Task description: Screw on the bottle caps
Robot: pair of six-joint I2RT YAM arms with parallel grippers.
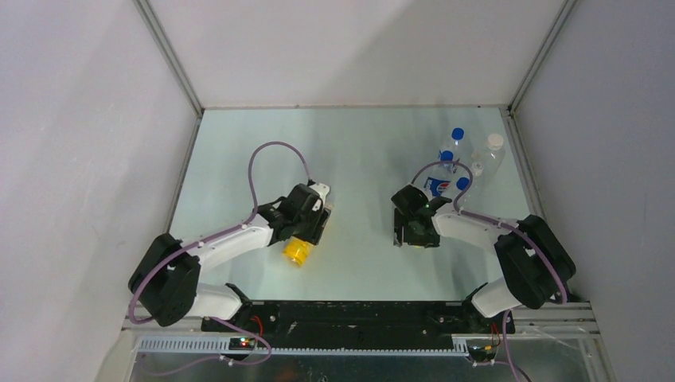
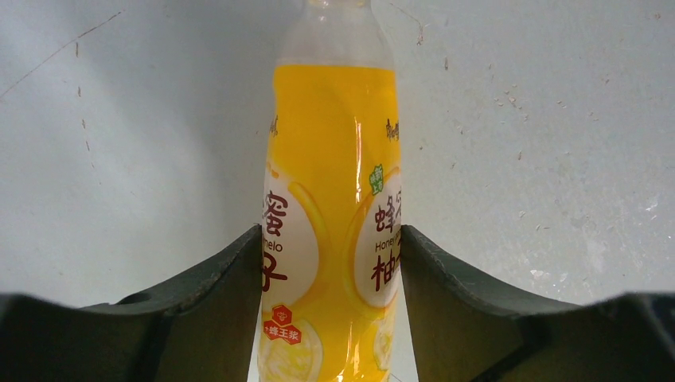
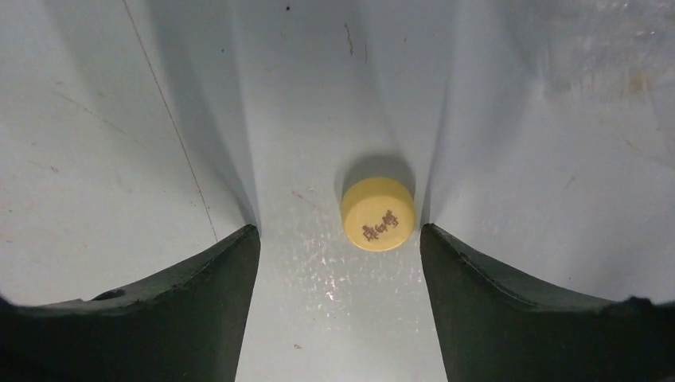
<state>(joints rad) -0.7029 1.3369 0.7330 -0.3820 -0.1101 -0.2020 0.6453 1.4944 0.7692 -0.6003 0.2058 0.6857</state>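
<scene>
Left gripper (image 2: pixel 330 239) part open around yellow bottle (image 2: pixel 334 143), neck toward table's (image 1: pixel 358 143) far edge; my right gripper (image 3: pixel 340 231) gaped astride yellow cap (image 3: pixel 378 213).

The bottle (image 2: pixel 334 159) is yellow-orange below a clear neck. Its label bears white ovals with dark red characters, a small green mark and a red hexagon badge. The yellow cap (image 3: pixel 378 213) is pale, with brown print on top. The worktop (image 1: pixel 358 143) is pale mint with fine dark scratches. The clear bottles (image 1: pixel 438 185) show blue caps (image 1: pixel 457 134) and a blue, red and white label. The unlabelled bottle (image 1: pixel 492 163) has a white cap (image 1: pixel 495 141). The arms (image 1: pixel 231 243) are white and black, and the cables (image 1: pixel 271 147) are purple.
</scene>
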